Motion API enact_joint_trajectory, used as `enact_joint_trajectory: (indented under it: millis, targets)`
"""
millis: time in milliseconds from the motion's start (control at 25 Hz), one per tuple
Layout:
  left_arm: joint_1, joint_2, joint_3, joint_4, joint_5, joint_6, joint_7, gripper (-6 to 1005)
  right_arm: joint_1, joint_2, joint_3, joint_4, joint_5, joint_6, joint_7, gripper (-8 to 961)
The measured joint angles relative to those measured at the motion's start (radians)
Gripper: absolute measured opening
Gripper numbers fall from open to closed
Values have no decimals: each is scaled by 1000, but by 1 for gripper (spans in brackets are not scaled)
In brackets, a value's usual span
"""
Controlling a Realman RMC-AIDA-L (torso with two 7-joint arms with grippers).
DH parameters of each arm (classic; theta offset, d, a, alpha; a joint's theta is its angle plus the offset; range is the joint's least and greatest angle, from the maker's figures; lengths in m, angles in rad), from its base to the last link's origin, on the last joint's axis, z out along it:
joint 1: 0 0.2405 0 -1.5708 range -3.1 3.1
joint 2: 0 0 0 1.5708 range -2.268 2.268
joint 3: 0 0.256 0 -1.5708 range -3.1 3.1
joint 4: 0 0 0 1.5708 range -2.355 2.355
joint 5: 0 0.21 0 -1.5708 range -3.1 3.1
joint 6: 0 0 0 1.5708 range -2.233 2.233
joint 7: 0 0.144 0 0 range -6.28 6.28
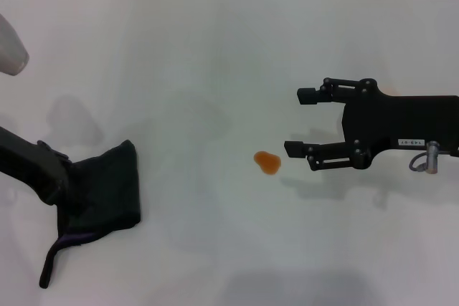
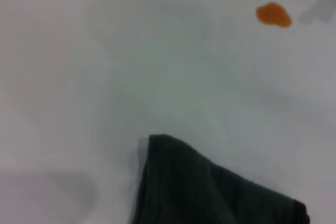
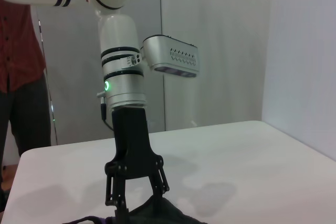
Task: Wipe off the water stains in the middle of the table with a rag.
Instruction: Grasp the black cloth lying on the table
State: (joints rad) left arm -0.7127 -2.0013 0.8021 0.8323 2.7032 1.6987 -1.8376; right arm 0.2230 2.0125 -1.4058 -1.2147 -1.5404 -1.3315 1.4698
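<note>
Left hand on the rag at lower left, stain waiting untouched at centre.

In the head view the left hand [image 1: 68, 180] sits at the lower left of the frame, open at the near edge of the rag [image 1: 107, 191], which lies flat on the worktop [image 1: 215, 48] with its thin tail trailing toward the bottom edge. The water stains [image 1: 267, 162] amount to a single orange blob just right of frame centre, well apart from the rag. The right hand [image 1: 301, 121] hovers at right centre, jaws wide apart and holding nothing, its lower finger just beside the blob. To wipe well, I judge the rag should be dragged rightward, pressed flat, fully across the blob, with the right hand kept out of the way. Count: one rag, one blob, two hands, one pale object at upper left.
</note>
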Motion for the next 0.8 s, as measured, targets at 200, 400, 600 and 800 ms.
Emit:
enact_joint_trajectory:
  millis: [200, 400, 600, 800]
  targets:
    - [-28, 1, 3, 2, 34, 4, -9, 883, -1, 0, -1, 6, 1, 0, -2, 828]
    - [-37, 1, 9, 0, 38, 3, -10, 883, -1, 0, -6, 16, 23, 0, -22, 828]
    - [-44, -6, 13, -4, 39, -2, -10, 883, -1, 0, -7, 23, 37, -1, -38, 828]
    - [-45, -16, 14, -4, 40, -11, -8, 883, -1, 0, -7, 24, 37, -2, -40, 828]
